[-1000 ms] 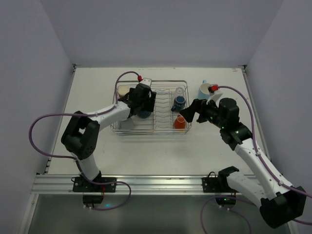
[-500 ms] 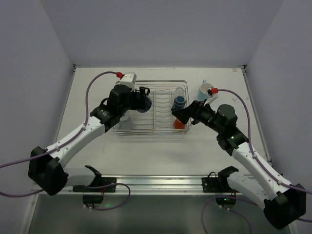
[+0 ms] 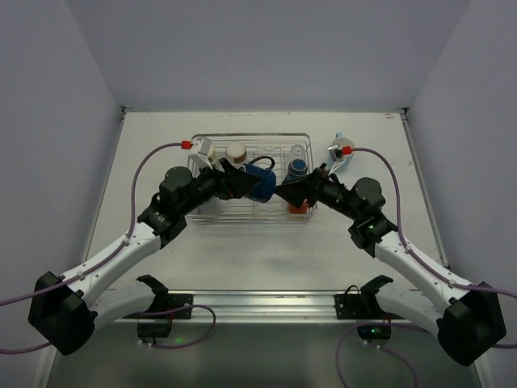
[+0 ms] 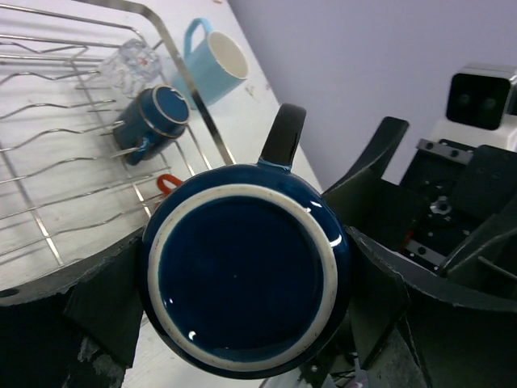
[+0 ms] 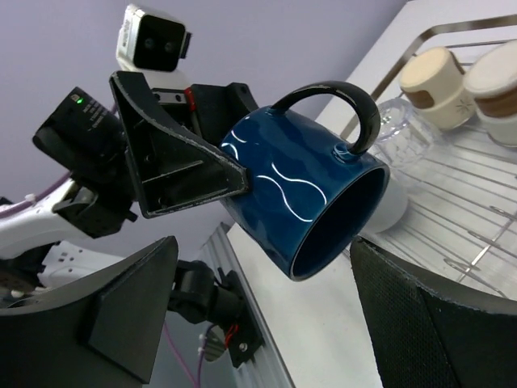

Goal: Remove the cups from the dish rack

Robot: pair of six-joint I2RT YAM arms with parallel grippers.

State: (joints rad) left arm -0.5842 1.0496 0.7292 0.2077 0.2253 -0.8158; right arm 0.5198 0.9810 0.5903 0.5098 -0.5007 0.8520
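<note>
My left gripper [image 3: 242, 184] is shut on the navy mug [image 3: 260, 184] and holds it tilted in the air over the dish rack [image 3: 212, 215]. In the left wrist view the mug's base [image 4: 246, 279] fills the space between my fingers. My right gripper [image 3: 287, 194] is open just right of the mug, and the mug's mouth [image 5: 339, 218] faces it without touching. In the rack are a small dark blue cup [image 3: 297, 168], an orange cup [image 3: 297, 208], a clear glass [image 3: 299, 150] and a beige cup [image 3: 236, 151]. A light blue cup [image 3: 339, 151] lies on the table to the rack's right.
Both arms meet over the rack's front middle. The rack's wavy wires [image 4: 56, 153] and raised rim [image 4: 186, 81] lie under the left wrist. A second beige cup [image 5: 493, 81] sits beside the first [image 5: 440, 77]. Grey walls stand on three sides.
My left gripper lifted the navy mug out of the rack's left part and carried it right. My right gripper moved left over the rack's front and now faces the mug.
</note>
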